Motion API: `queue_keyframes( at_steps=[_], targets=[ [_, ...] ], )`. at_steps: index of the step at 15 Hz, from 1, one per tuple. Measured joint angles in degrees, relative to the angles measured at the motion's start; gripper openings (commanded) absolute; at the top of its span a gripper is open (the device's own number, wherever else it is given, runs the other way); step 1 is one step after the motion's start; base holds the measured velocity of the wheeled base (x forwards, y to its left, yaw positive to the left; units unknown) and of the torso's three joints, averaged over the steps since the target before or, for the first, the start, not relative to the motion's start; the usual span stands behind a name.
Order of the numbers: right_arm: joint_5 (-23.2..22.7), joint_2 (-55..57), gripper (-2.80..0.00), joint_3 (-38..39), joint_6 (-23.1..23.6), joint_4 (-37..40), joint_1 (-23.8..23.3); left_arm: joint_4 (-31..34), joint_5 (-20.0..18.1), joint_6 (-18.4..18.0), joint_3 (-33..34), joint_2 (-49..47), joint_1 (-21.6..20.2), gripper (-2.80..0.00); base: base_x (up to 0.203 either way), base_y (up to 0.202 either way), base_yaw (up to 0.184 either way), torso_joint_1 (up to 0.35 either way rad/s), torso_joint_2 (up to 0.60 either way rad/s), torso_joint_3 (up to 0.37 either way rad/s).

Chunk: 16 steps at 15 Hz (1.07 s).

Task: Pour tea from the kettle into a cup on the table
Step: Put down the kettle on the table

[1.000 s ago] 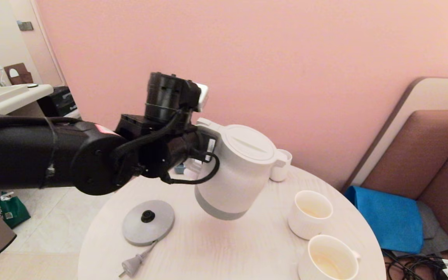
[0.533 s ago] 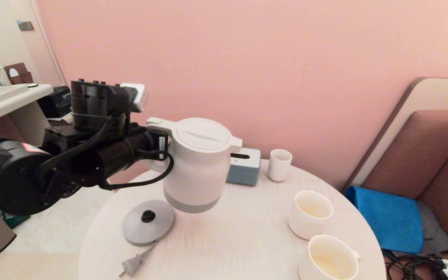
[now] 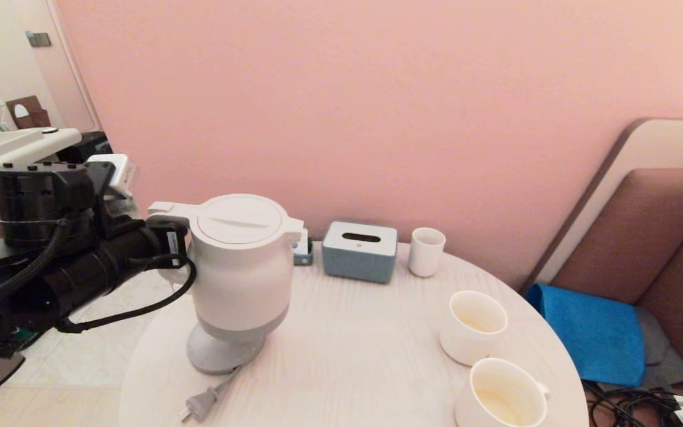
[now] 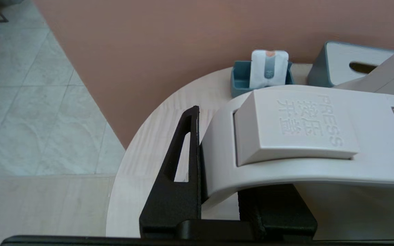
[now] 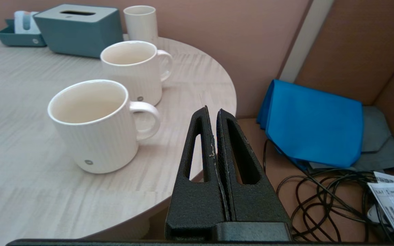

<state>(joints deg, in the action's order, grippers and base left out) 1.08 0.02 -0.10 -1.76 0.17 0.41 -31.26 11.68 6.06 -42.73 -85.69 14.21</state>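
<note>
a hotel-like guest room or lounge: a pink wall [image 3: 377,89], a round wood-grain table [image 3: 365,356] with mugs [image 3: 476,326], a tissue box [image 3: 360,251] and an electric kettle [image 3: 241,267], a padded brown bench [image 3: 661,237] beside it, and a washbasin counter [image 3: 9,148] across the tiled floor [image 4: 29,102].

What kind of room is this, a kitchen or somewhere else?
Probably a small lounge or hotel-style sitting corner, not a kitchen: a round table holding a kettle, mugs and a tissue box, beside a padded bench seat.
</note>
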Motion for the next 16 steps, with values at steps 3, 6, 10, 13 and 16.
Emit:
queue_keyframes(
  at_steps=[3, 6, 10, 13, 16],
  targets=[
    [-0.04, 0.0, -2.8, 0.0, 0.0, -0.01, 0.0, -4.67, -4.33, 0.58, 5.12, 0.55, -5.04, -2.8, 0.0, 0.0, 0.0, 0.0, 0.0, 0.0],
    [-0.01, 0.0, -2.8, 0.0, 0.0, 0.02, 0.0, -6.0, -7.68, 1.7, 7.79, 0.76, -8.17, -2.8, 0.0, 0.0, 0.0, 0.0, 0.0, 0.0],
    [0.02, 0.0, -2.8, 0.0, 0.0, 0.02, 0.02, -8.32, -7.96, 1.87, 11.59, 0.76, -8.84, -2.8, 0.0, 0.0, 0.0, 0.0, 0.0, 0.0],
    [-0.01, 0.0, -2.8, 0.0, 0.0, 0.02, 0.0, -13.52, -8.0, 1.8, 14.93, -0.66, -8.84, -2.8, 0.0, 0.0, 0.0, 0.0, 0.0, 0.0],
    [-0.01, 0.0, -2.8, 0.0, 0.0, 0.02, 0.0, -14.29, -8.04, 1.91, 15.61, -2.72, -8.91, -2.8, 0.0, 0.0, 0.0, 0.0, 0.0, 0.0]
  ],
)
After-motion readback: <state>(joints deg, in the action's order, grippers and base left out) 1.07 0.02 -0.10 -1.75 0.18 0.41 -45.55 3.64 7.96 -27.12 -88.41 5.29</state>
